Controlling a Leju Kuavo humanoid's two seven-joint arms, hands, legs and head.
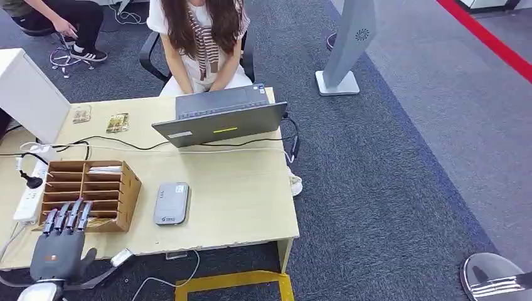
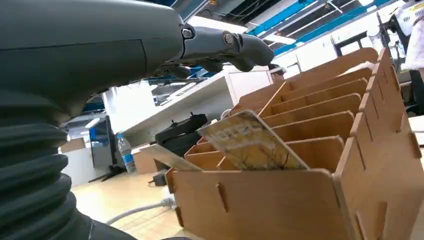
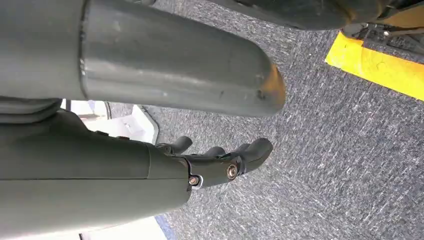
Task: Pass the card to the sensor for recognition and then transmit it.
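Left hand (image 1: pixel 59 246) empty, fingers spread, hovering over the near end of the wooden rack (image 1: pixel 122 202). Card (image 2: pixel 250 142) tilted in the rack's nearest slot; sensor (image 1: pixel 171 203) just beside the rack. Right hand (image 3: pixel 220 162) loosely open over carpet, holding nothing.

Tan wooden rack (image 1: pixel 128 188); grey sensor (image 1: pixel 171 203); yellow-patterned card (image 2: pixel 250 142).

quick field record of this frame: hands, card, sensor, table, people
left hand: open, fingers spread over the near end of the wooden card rack, holding nothing
right hand: hangs over grey carpet, fingers loosely curled, holds nothing
card: tilted in the rack's nearest slot, not gripped
sensor: grey reader flat on the table, right of the rack, apart from it
table: also carries a laptop, power strip, cables
person: seated behind the laptop
task stage: card not yet picked
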